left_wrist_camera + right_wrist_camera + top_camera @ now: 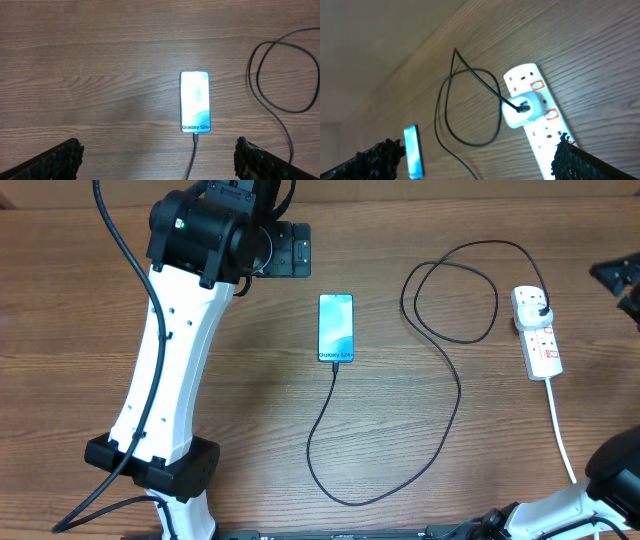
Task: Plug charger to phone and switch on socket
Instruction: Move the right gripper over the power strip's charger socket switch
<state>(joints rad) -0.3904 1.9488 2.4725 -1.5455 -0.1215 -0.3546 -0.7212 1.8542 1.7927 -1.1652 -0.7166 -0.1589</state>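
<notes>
1. While the overhead view takes in the whole wooden table (pixel 80 330), each wrist view shows only a part of it.
2. Only the overhead view shows the left arm (pixel 170 350), which reaches up the table's left side to a spot left of the phone (pixel 336 327).
3. The socket (pixel 540 340) lies near the right edge, and its white cord (pixel 560 420) trails toward the near edge. The right wrist view alone shows its red switches (pixel 536 86) up close, but I cannot tell how they are set.
4. The phone lies flat at mid-table, screen lit. Its text reads clearly only in the left wrist view.
5. The charger (pixel 450 410) loops across the table between phone and socket.
6. The left gripper (pixel 157 160) hangs above the table with its jaws spread wide and nothing between them.
7. The right gripper (pixel 477 160) is likewise wide open and empty, to the right of the socket.
8. The plug head (pixel 525 106) sits in the socket, clearest in the right wrist view.
9. The plug tip (pixel 196 139) meets the phone's text end, clearest in the left wrist view.
</notes>
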